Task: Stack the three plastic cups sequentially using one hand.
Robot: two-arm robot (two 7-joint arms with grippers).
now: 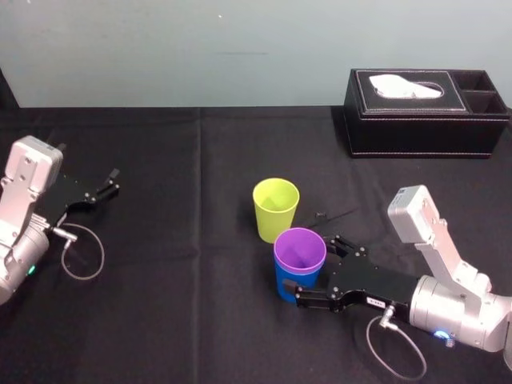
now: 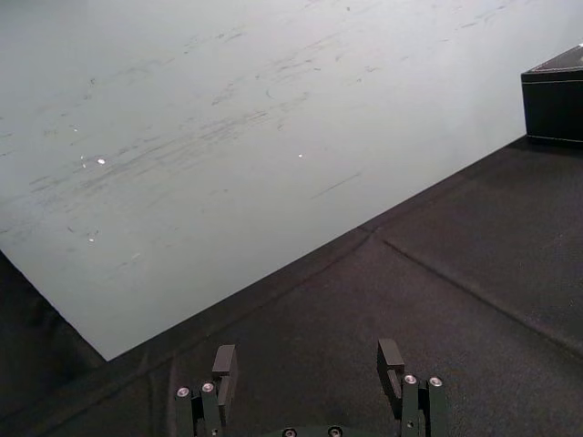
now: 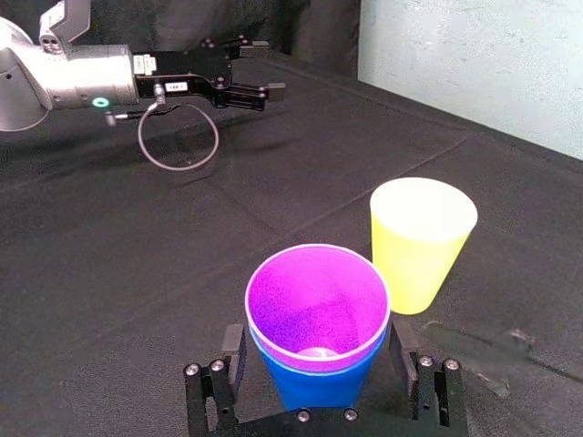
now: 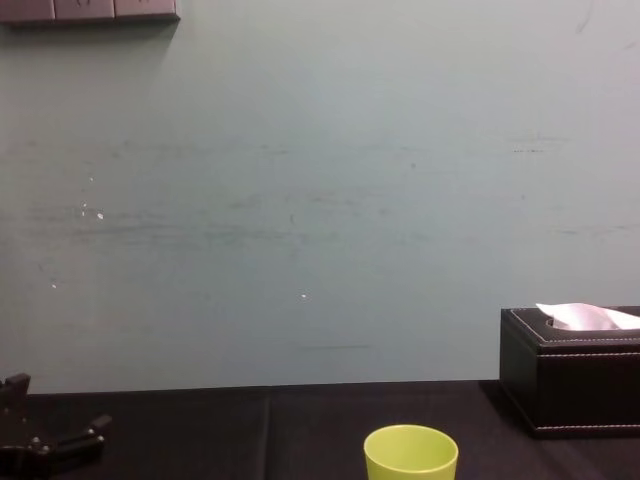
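Purple cup (image 1: 300, 248) nested in blue cup (image 1: 288, 288), upright, mid counter (image 1: 160, 320). Right gripper (image 1: 316, 270) fingers spread, straddling blue cup. Lime-green cup (image 1: 275, 208) upright just beyond stack, right arm nearer. Left gripper (image 1: 108, 182) parked far left, released.

Pale wall (image 4: 300, 200), black tablecloth (image 1: 200, 320), black tissue box (image 1: 424, 120)

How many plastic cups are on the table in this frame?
3. The purple cup sits nested in the blue cup, at the right gripper; the lime-green cup stands alone just behind them. None appears hidden.
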